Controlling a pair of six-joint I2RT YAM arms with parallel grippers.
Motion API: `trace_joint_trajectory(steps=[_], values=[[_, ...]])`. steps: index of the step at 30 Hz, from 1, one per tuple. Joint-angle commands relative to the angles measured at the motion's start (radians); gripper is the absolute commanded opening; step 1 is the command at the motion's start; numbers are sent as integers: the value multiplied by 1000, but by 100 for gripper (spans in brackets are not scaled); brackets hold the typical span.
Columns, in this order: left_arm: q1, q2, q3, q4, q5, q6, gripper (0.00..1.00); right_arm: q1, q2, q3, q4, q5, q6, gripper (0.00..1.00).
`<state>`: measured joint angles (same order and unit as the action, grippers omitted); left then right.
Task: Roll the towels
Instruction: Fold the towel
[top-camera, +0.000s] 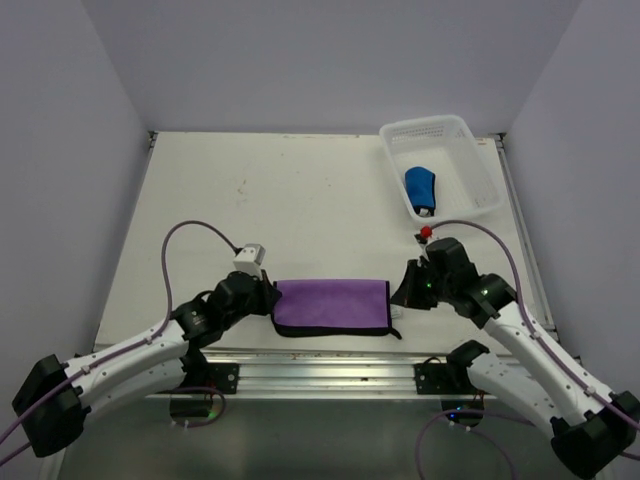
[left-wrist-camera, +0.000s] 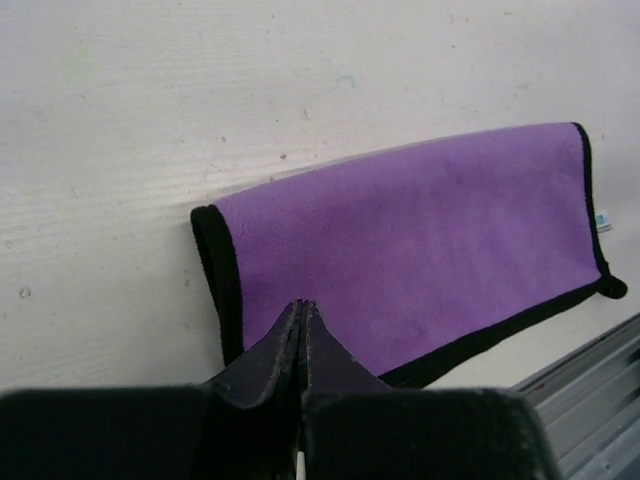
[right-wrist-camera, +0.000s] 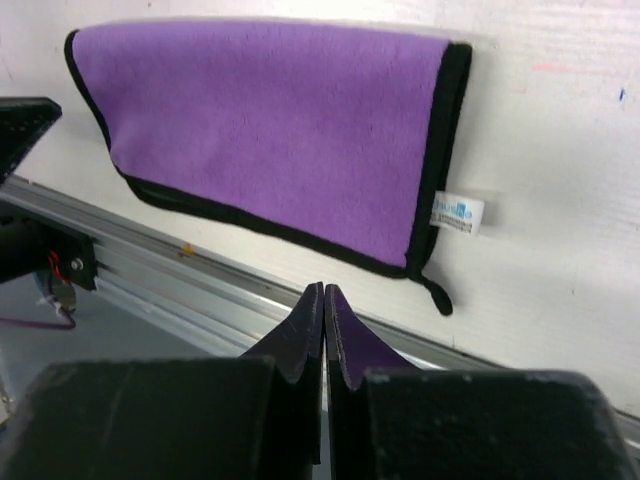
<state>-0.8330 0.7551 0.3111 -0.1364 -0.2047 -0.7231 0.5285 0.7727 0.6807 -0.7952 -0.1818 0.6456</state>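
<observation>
Because the purple towel (top-camera: 332, 307) is soft, light cloth folded flat, it will probably sag and drag rather than hold a shape. A roll looks best started from one short hemmed end, pinching both layers near a corner. It lies on the table (top-camera: 300, 200) close to the near edge, between the two arms. Its long axis runs left to right, the fold faces away, and its white label (right-wrist-camera: 457, 212) is at the right end. The left gripper (top-camera: 271, 297) has its fingers pressed together on nothing, tips over the towel's left end; contact cannot be judged. The right gripper (top-camera: 403, 294), likewise closed and empty, sits just beside the right end. The blue towel (top-camera: 421, 190) lies bundled in the white basket (top-camera: 425, 124), pointing roughly near to far.
</observation>
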Motion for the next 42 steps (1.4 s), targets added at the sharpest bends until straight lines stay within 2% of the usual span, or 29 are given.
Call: trace_joint_trajectory(steps=[1,6,11,18,26,42], values=[[-5,56,36,107,-68,-10,0,14,98,37,120,33,20,0],[-5,141,31,234,-64,2,0,73,261,72,273,97,37,0],[-5,210,43,294,-62,14,0,142,395,128,323,160,28,0],[-5,299,37,376,-67,27,0,143,462,105,405,234,34,0],[-5,365,-10,423,-151,1,0,142,548,72,455,297,35,0],[-5,455,-53,472,-203,-16,0,139,674,56,492,324,34,0]])
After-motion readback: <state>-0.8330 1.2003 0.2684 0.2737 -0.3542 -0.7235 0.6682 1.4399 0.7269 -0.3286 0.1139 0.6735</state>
